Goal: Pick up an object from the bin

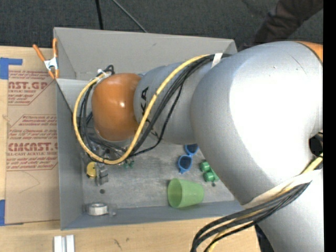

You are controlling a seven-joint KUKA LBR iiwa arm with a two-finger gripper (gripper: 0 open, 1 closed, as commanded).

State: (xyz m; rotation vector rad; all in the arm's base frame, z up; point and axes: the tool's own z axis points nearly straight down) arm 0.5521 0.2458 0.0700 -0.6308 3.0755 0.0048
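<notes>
My gripper (101, 174) reaches down at the bin's left side, below the orange dome on the wrist. A small yellow thing (91, 168) sits right against its left side; whether it is held is hidden. A small dark green piece (126, 163) lies just to the gripper's right. Near the front left corner a silver roll of tape (97, 209) lies flat on the floor, a short way below the gripper.
A light green cup (184, 193) lies on its side at the front middle. A blue piece (185, 162) and small green blocks (208, 172) lie behind it, partly under the arm. The arm covers the bin's back and right.
</notes>
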